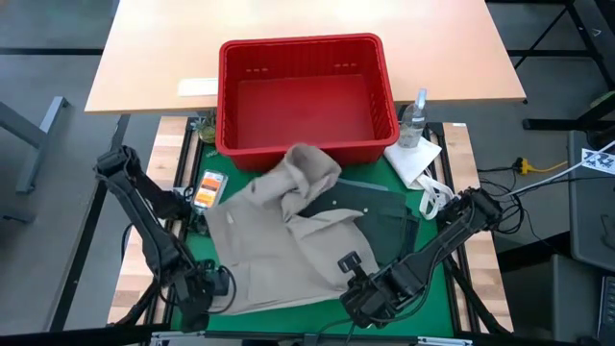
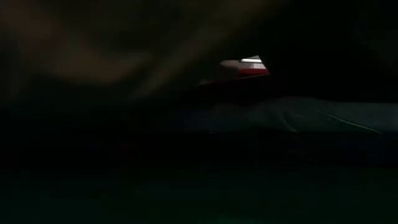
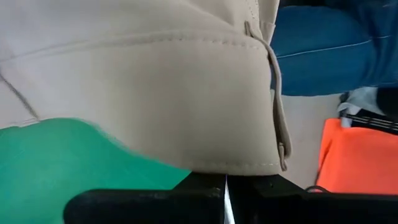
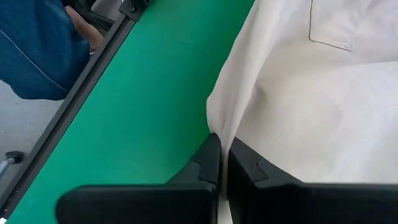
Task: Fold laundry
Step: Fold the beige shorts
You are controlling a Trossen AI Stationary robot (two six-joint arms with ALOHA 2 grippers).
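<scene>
Pinching khaki piece (image 1: 274, 245), both hands' fingertips hidden.

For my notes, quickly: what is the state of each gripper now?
Left gripper: shut on the beige khaki garment.
Right gripper: shut on the same garment's edge.

Beige khaki piece (image 1: 264, 255), dark olive green piece (image 1: 375, 207), red basket (image 1: 306, 96), green mat (image 1: 432, 288).

Red plastic basket (image 1: 306, 96) sits at far edge of green mat (image 1: 434, 288), partly on wooden table (image 1: 154, 58). Spray bottle (image 1: 414, 119) stands just right of basket, beside white cloth (image 1: 411, 160). Orange-labelled item (image 1: 208, 189) near basket's left corner.
</scene>
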